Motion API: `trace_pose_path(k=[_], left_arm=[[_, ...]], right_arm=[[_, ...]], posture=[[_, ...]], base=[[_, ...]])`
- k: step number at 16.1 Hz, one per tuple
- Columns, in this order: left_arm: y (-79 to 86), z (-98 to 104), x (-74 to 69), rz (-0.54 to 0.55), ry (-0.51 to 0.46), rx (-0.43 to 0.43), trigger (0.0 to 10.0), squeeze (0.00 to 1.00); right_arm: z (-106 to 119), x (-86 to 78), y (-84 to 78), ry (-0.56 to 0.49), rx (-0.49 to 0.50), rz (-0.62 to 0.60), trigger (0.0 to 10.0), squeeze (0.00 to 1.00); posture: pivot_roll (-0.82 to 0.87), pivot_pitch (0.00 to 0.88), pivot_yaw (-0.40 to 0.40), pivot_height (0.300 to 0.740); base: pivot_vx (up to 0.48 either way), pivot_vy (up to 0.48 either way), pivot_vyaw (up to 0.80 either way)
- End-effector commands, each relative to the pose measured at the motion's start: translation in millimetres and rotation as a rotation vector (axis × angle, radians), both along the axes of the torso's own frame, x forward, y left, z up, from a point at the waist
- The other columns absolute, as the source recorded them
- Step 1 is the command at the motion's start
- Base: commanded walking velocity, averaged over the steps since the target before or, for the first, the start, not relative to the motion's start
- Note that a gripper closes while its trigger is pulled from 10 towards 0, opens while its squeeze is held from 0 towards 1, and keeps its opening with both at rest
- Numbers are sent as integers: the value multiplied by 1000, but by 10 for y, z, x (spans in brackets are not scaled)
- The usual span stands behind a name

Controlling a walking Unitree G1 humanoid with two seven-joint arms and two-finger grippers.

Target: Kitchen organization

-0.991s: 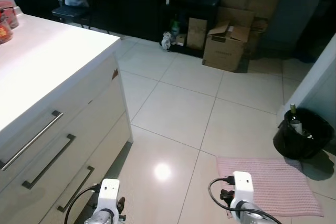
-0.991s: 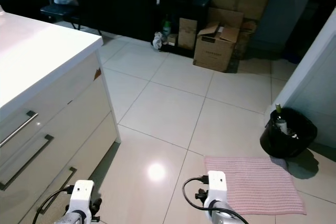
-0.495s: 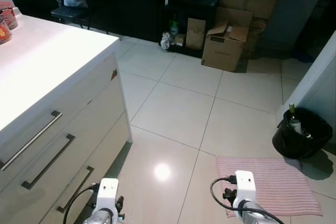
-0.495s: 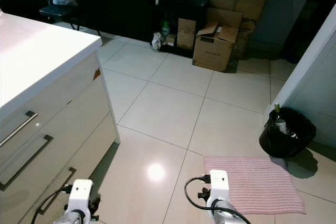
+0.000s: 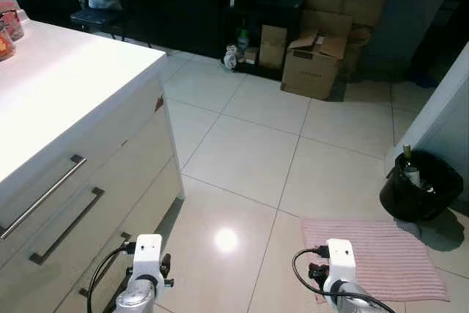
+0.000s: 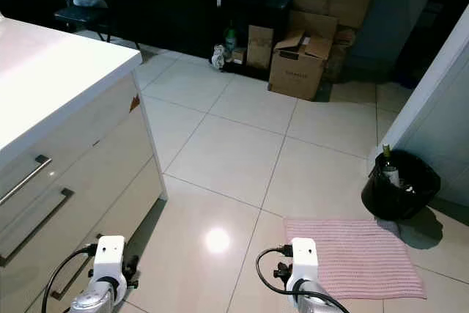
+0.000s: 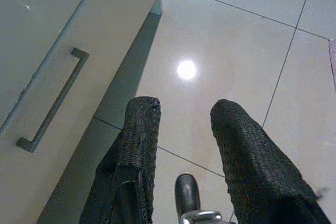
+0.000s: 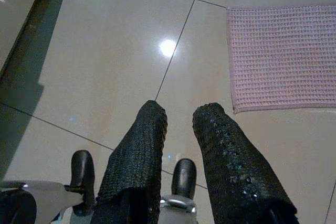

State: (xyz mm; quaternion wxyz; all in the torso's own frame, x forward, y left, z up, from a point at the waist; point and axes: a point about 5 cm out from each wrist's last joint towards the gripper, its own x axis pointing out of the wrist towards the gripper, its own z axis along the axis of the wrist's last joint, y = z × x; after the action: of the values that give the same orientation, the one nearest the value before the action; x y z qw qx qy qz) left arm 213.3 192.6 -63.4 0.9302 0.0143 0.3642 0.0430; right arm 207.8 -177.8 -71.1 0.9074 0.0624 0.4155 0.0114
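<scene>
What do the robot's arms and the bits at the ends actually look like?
Each arm is silver metal topped by a white boxy block with a black cable looping out of it. The left end effector and right end effector each have two long black fingers with a rough, knitted-looking surface, tapering to rounded tips.

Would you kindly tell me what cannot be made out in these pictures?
- Red jars on the counter: cut off by the left eye view's edge.
- Black bin: contents beyond a bottle hidden by its rim.
- Box print: too small to read.
- Drawer contents: behind closed fronts.
</scene>
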Motion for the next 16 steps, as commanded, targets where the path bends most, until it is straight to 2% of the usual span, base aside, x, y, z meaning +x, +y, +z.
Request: trace_pose_path(k=[1,4,10,14,16], left_arm=[[-8,24,47,9,-9,-7,10000,0],[-22,27,58,-4,-6,-7,10000,0],[-15,-15,-13,5,15,-15,10000,0],[1,-29,-33,-2,35,-9,10000,0],[9,-31,-36,-3,39,-10,10000,0]], right_arm=[[-23,-35,35,15,29,-2,10000,0],[-4,3,59,-4,39,-24,10000,0],[-43,-68,15,24,21,-53,10000,0],[-35,-52,36,16,19,-45,10000,0],[-37,-57,38,15,6,-38,10000,0]], posture=[[125,0,-6,740],[140,0,7,740],[156,0,-3,740],[154,0,7,740],[156,0,7,740]], base=[[0,0,0],[0,0,0],[0,0,0],[0,0,0],[0,0,669]])
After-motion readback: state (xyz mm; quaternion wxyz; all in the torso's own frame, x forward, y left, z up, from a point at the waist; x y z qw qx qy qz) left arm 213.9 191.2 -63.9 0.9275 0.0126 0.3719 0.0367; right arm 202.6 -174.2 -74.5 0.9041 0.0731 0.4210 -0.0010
